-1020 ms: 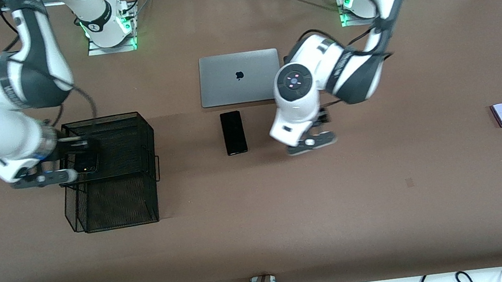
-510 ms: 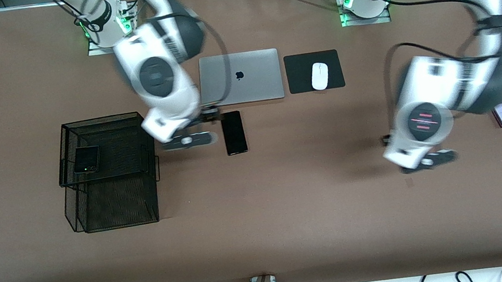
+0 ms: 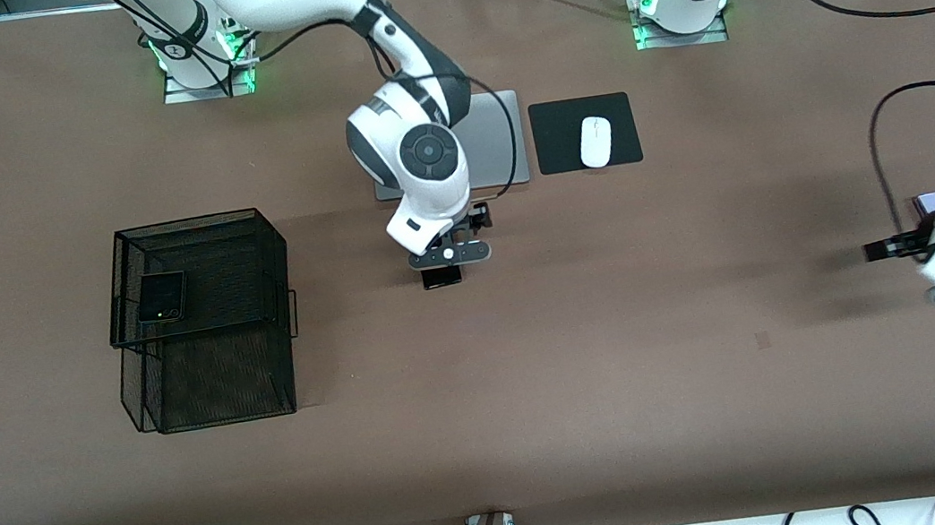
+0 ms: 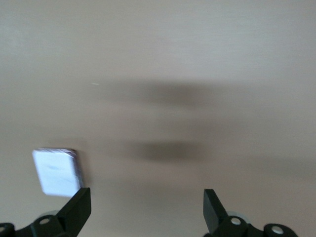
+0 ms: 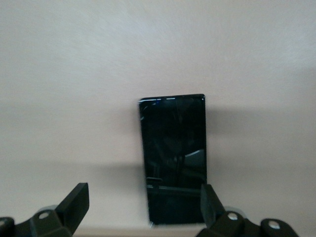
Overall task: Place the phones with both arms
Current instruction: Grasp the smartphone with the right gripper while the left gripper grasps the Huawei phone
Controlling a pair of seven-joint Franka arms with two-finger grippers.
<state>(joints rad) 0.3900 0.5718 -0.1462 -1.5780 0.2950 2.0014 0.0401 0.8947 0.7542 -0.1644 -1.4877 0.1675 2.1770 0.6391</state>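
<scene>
Presently: right gripper [image 3: 450,255] hangs over the long black phone [image 5: 174,160], fingers spread and empty; left gripper [image 4: 147,212] hovers over the lavender-white phone [image 4: 57,171] (at the left arm's end of the table), fingers likewise spread; small black phone [image 3: 161,297] lies atop the mesh basket [image 3: 214,395].

We see the right gripper [image 3: 449,255] over the long black phone [image 3: 441,278]; a squarish black phone [image 3: 160,297] lies in the mesh basket [image 3: 204,320] at nine o'clock.
</scene>
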